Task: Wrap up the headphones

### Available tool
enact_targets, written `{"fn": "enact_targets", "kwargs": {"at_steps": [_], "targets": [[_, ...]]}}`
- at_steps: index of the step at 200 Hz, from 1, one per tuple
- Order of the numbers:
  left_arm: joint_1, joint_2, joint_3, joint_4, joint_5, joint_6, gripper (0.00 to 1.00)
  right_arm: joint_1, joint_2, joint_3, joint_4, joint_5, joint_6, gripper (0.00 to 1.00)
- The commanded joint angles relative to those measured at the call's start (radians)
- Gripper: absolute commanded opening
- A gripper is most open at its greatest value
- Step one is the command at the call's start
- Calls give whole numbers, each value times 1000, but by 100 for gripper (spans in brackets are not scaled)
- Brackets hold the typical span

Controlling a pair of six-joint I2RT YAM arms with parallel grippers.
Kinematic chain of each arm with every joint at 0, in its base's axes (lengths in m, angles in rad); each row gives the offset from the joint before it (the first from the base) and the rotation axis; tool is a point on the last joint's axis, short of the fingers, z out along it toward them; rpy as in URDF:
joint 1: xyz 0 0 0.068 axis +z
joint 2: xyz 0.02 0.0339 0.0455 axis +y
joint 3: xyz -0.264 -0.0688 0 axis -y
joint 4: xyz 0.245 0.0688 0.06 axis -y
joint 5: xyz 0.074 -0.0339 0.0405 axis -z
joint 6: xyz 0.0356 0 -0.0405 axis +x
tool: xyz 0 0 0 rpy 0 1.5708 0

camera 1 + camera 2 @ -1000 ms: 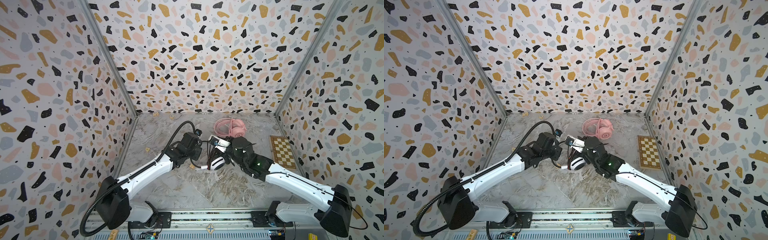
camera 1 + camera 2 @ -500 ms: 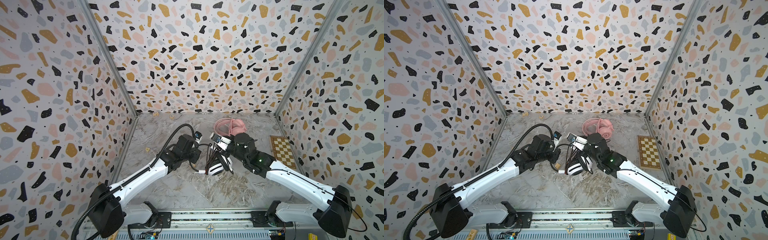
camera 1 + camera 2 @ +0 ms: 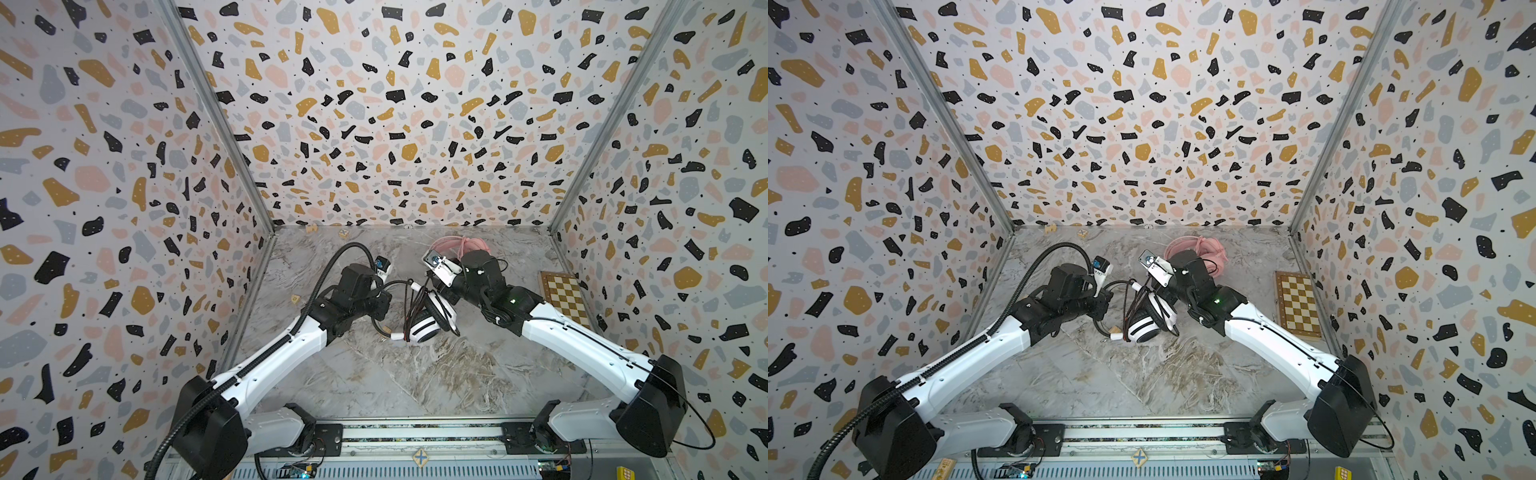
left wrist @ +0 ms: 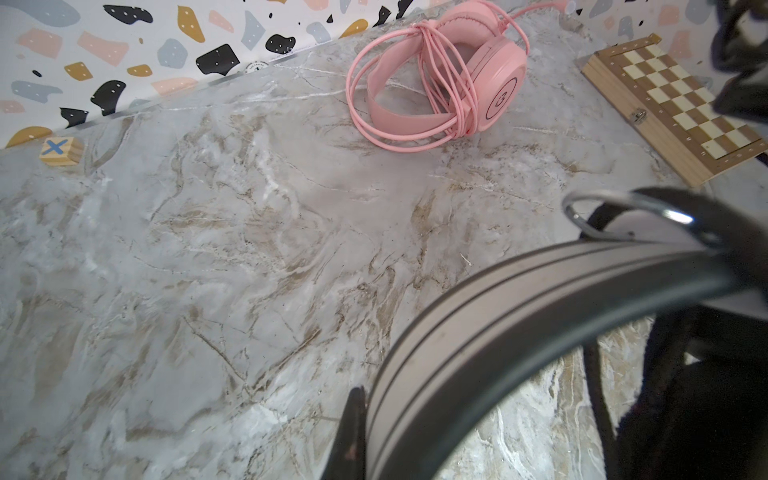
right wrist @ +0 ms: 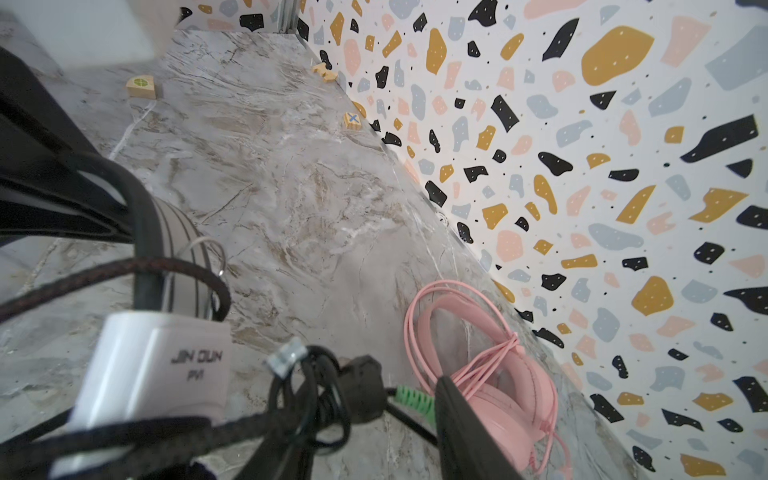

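The white headphones, with black pads and band, hang tilted above the marble floor at the middle in both top views. My left gripper is shut on their striped headband; one black finger lies against the band. My right gripper is open beside the black cable bundle. A green plug touches its visible finger. The white end of the headband hangs close by. The pink headphones lie at the back with their cable wound round them.
A wooden chessboard lies along the right wall. Small wooden blocks sit near the back wall and left of the left arm. Patterned walls close three sides.
My right gripper's jaws have spread apart, loosening off the black cable. The white headphones turned and shifted slightly while the left gripper kept its hold on the band.
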State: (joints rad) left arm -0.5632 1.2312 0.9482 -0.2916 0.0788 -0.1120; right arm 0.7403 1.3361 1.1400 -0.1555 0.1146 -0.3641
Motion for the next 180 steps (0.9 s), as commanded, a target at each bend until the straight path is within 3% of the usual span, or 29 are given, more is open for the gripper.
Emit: {"fn": "enact_targets", "kwargs": {"at_steps": [1,73,136,180], "targets": [[25,-37,4,118,117,-48,0,-8,-3,31,-25,-23,47,49],[77,-64,-6,72,126,-41,0,-31,24,25,1,-3,74,56],[126,-1,-5,45,51,-94,0,-84,-32,-59,82,77,177,55],[162,75,13,40,-74,-194,0,-94,-75,-140,133,114,257,55]]}}
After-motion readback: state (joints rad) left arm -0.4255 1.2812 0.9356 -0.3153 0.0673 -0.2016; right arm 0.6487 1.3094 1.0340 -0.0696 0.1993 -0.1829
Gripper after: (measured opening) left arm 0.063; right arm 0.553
